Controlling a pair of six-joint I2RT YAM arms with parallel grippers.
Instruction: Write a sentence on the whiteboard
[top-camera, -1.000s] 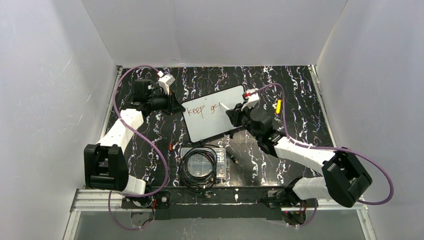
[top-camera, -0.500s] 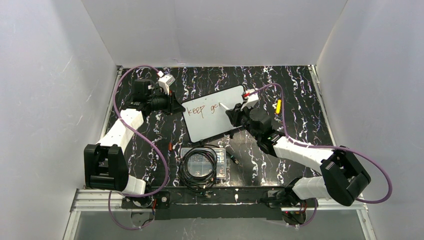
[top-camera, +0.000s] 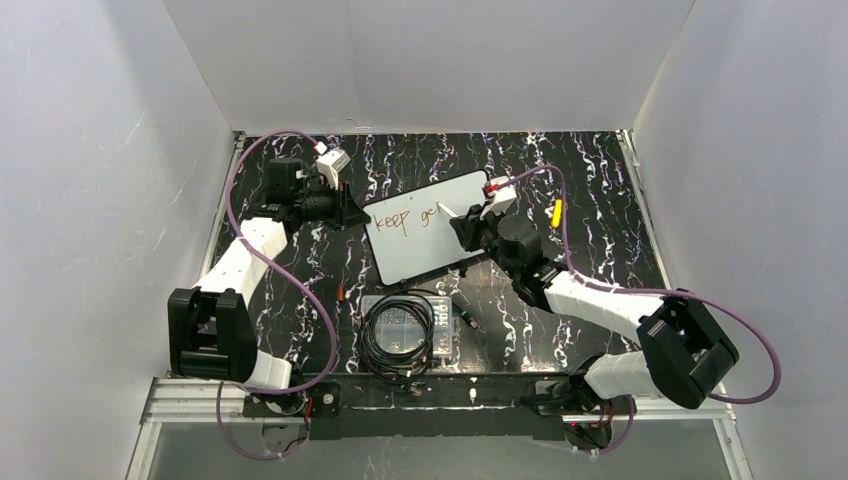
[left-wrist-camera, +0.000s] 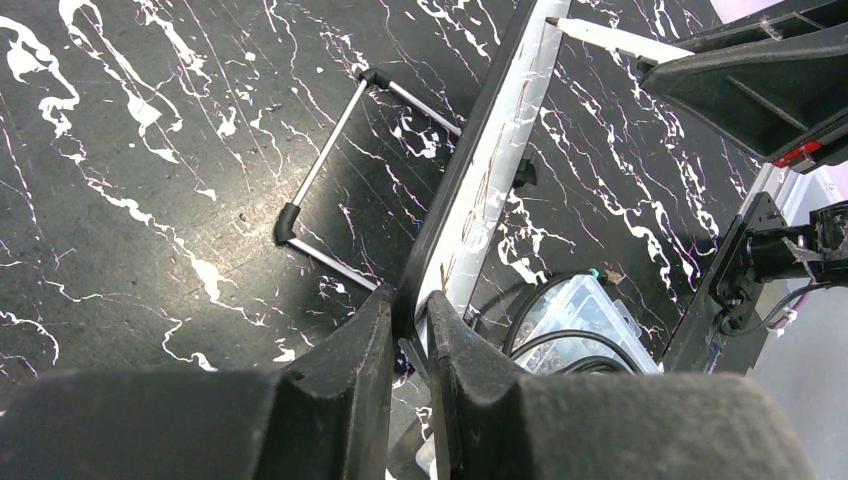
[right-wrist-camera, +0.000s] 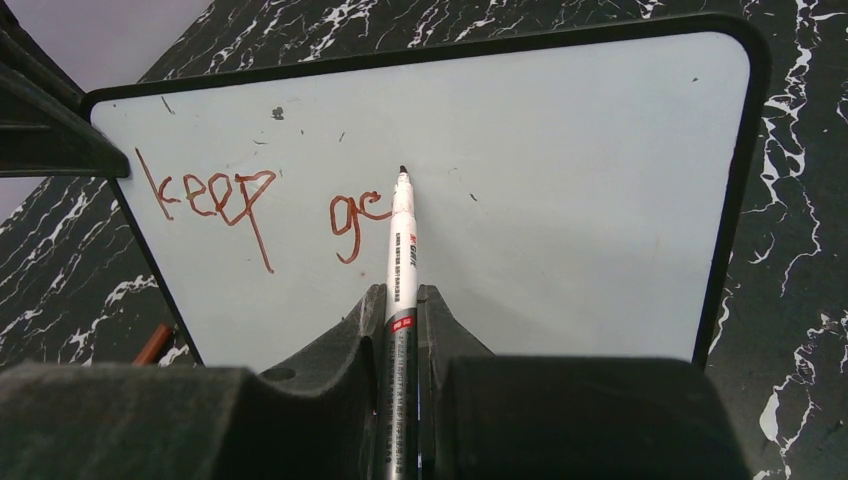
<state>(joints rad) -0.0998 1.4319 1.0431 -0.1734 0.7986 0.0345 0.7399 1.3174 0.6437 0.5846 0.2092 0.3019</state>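
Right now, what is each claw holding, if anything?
Left claw: closed on the edge of the whiteboard.
Right claw: closed on the marker.

The small white, black-rimmed rectangular whiteboard (top-camera: 425, 245) stands mid-bench on the black marbled bench (top-camera: 600, 180), between my hands. My left hand (left-wrist-camera: 410, 310) pinches its left edge. My right hand (right-wrist-camera: 400, 300), on its right side, holds the slim white marker (right-wrist-camera: 401, 250), tip just right of the reddish-brown handwritten words (right-wrist-camera: 215, 200). In front of the whiteboard lies the clear plastic box (top-camera: 447, 338) with the coiled black cable (top-camera: 398, 325) on it.
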